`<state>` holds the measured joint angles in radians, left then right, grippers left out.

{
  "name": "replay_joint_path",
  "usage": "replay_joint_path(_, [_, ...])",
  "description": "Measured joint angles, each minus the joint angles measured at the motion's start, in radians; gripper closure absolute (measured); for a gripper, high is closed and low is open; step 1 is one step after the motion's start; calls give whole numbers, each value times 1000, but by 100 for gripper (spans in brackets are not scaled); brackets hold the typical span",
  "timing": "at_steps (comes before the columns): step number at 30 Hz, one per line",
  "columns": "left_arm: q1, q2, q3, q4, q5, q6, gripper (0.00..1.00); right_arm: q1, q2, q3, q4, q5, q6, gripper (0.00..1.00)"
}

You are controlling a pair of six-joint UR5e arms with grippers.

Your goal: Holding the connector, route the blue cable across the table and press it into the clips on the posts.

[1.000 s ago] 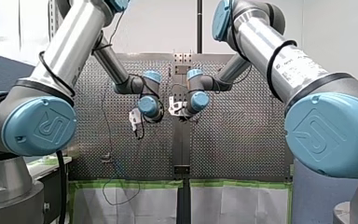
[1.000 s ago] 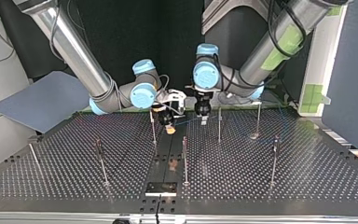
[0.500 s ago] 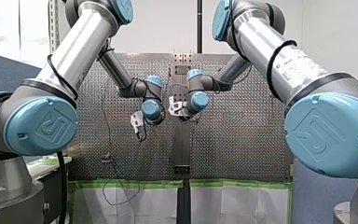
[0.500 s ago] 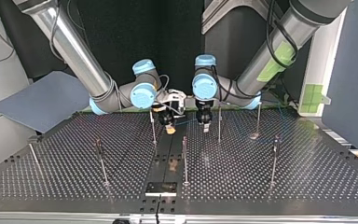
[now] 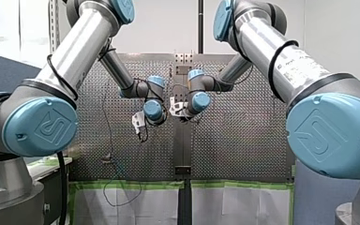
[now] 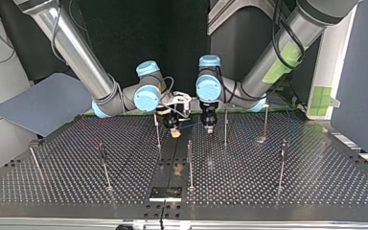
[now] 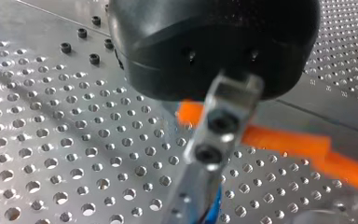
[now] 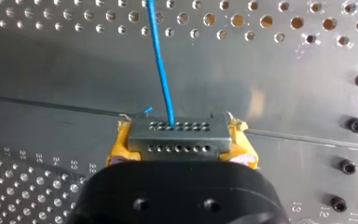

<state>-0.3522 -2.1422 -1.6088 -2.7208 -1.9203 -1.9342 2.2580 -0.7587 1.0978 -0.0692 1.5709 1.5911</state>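
My left gripper (image 6: 210,128) has edged toward my right gripper (image 6: 174,132), whose yellow pads (image 8: 116,148) clamp the connector (image 8: 179,137) of the blue cable (image 8: 161,60); the left's hold is cut off, so I cannot tell it

Bright, even light fills the front view, and soft highlights run along our left arm (image 5: 75,51) and right arm (image 5: 281,56). In the top view the backdrop (image 6: 182,43) is dark, yet the tabletop (image 6: 278,191) glints at its holes. Close to the left wrist lens our left claw (image 7: 200,210) is blurred, an orange streak (image 7: 289,142) smeared behind. Near the connector (image 8: 177,135) we see a pale glare patch (image 8: 258,100).
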Motion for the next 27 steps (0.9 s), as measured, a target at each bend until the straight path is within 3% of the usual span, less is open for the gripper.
replay_joint_path(1, [0, 0, 0, 0, 1, -1, 97, 0, 0, 0, 0, 0, 0, 100])
replay_joint_path(2, [0, 0, 0, 0, 2, -2, 100, 1, 0, 0, 0, 0, 0, 100])
replay_joint_path(10, [0, 0, 0, -10, 0, -31, 100, 2, -1, 0, 2, -1, -4, 100])
replay_joint_path(15, [-5, 11, -7, -38, -18, -21, 100, 4, -15, 0, 13, -1, -6, 100])
replay_joint_path(20, [-14, 49, -40, -83, -31, -6, 100, 5, -60, 0, 30, 0, 4, 100])
replay_joint_path(27, [-19, 114, -85, -101, -20, -1, 100, 3, -136, 17, 70, 0, 12, 100])
